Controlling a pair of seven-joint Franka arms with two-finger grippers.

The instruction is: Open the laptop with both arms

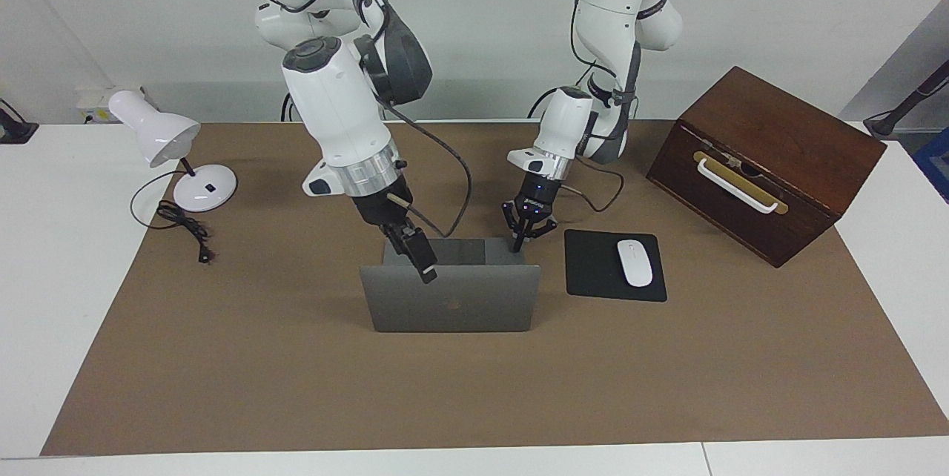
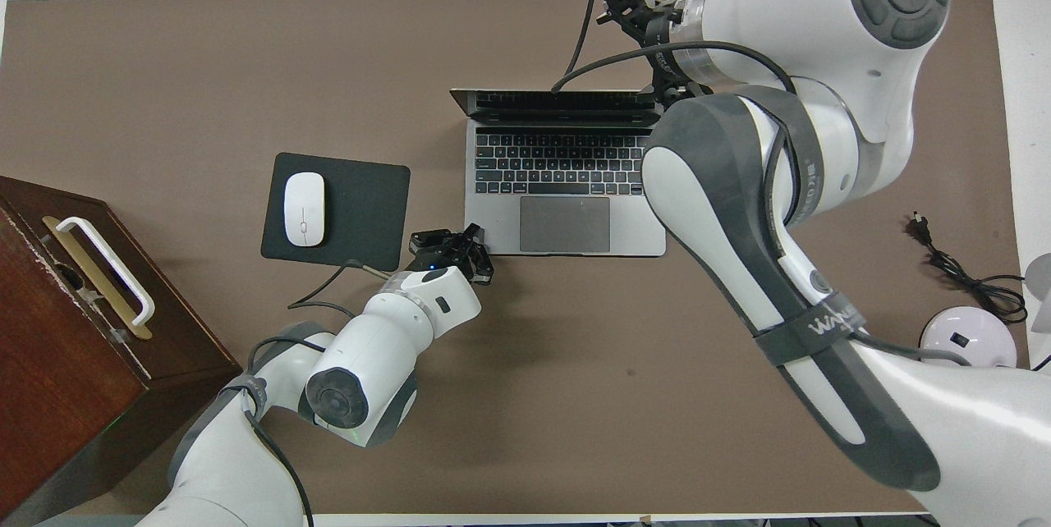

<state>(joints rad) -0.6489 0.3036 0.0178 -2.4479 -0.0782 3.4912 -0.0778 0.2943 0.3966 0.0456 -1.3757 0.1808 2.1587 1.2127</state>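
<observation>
The laptop (image 1: 452, 296) sits mid-table on the brown mat (image 1: 296, 387), beside the black mouse pad (image 1: 614, 266) with its white mouse (image 1: 635, 262). The lid stands close to upright, apple logo turned away from the robots, keyboard and trackpad exposed in the overhead view — judged from that, the opening is all but done.

The left gripper (image 1: 525, 232) is down at the base's corner nearest the robots, toward the mouse pad; its fingers are spread a little and seem to press on or just beside that corner. The right gripper (image 1: 424, 268) hangs at the lid's top edge, apparently clear of it; whether its fingers are apart or together I cannot tell.

This looks like a thin, rigid aluminium shell — smooth, so likely slippery under hard fingertips, and probably light enough that the base would lift or skate if the lid were pushed with nothing holding it down. The hinge will resist stiffly. The best purchase is the middle of the lid's free edge, pushed rather than pinched, since the screen side is fragile; the base wants pressure on a bare corner, off the keys.
</observation>
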